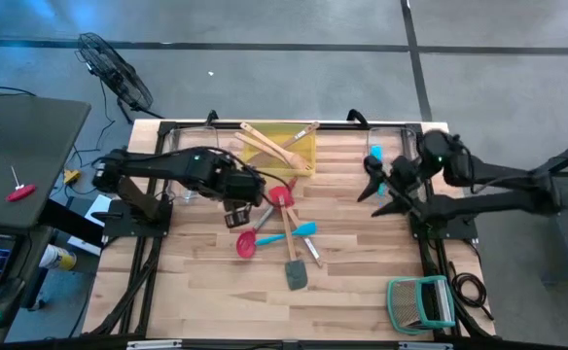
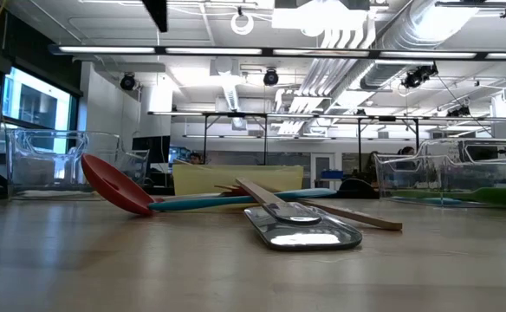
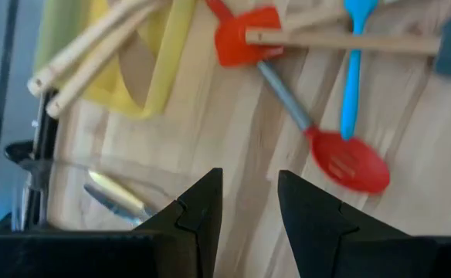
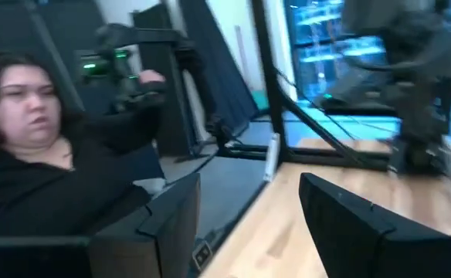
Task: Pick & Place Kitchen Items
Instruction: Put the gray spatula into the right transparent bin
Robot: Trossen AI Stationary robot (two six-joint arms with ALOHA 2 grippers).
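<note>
Loose kitchen items lie flat mid-table: a red slotted spoon (image 1: 247,243), a red spatula (image 1: 282,196), a blue spatula (image 1: 301,231) and a grey spatula (image 1: 296,273). Wooden spoons (image 1: 272,146) rest in a yellow tray (image 1: 306,131), their handles sticking out over its rim. A metal knife (image 3: 114,198) lies in the far-left clear bin. My left gripper (image 1: 237,216) hangs open above the table just left of the red spatula, pointing steeply down, nothing between its fingers (image 3: 204,202). My right gripper (image 1: 373,187) is raised at the right side, open and empty.
Clear bins stand at the far left (image 1: 189,148) and far right (image 1: 406,146); the right one holds something blue (image 1: 374,154). A teal-framed rack (image 1: 422,301) sits at the near right corner. A person (image 4: 48,154) shows beyond the table in the right wrist view.
</note>
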